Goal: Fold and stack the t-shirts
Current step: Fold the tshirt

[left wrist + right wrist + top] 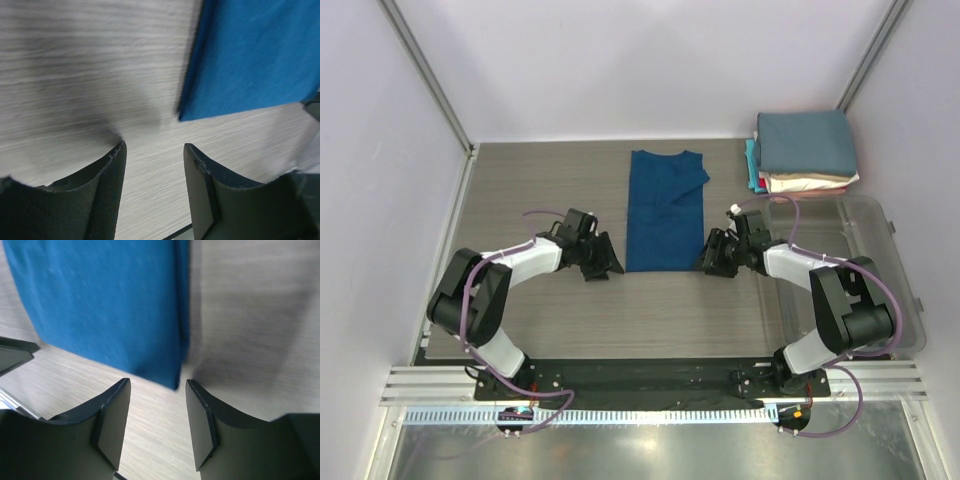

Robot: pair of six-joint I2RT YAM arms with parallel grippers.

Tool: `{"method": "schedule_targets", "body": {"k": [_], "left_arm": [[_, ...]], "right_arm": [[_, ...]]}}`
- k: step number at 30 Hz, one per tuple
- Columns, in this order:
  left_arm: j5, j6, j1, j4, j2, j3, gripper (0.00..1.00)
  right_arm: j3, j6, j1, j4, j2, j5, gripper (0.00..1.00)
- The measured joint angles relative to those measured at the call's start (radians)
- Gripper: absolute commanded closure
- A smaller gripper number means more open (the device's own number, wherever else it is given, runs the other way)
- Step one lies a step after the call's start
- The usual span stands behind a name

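A royal-blue t-shirt (665, 210) lies on the table as a long narrow strip, sides folded in, collar at the far end. My left gripper (605, 262) rests low on the wood just left of the shirt's near left corner (187, 116), open, nothing between its fingers. My right gripper (713, 258) sits just right of the near right corner (175, 382), also open and empty. A stack of folded t-shirts (805, 150) stands at the far right, slate-blue on top, with teal, pink and cream below.
A clear plastic bin (880, 270) stands at the right, behind the right arm. White walls close the table on the left, far and right sides. Bare wood (540, 190) lies left of the blue shirt.
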Motion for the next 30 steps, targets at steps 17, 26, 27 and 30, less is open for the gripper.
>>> {"method": "schedule_targets", "body": {"k": [17,26,27,30], "left_arm": [[0.037,-0.107,-0.019,0.267,0.085,-0.014,0.57],[0.029,-0.125,-0.041,0.311,0.092,-0.036,0.70],[0.029,-0.127,-0.043,0.317,0.092,-0.040,0.72],[0.026,-0.133,-0.050,0.338,0.098,-0.054,0.87]], "right_arm": [[0.017,-0.002,0.000,0.098,0.064,-0.008,0.62],[0.017,-0.007,0.000,0.097,0.070,0.003,0.77],[0.016,-0.007,0.000,0.094,0.071,0.005,0.80],[0.016,-0.010,0.000,0.091,0.076,0.009,0.93]]}}
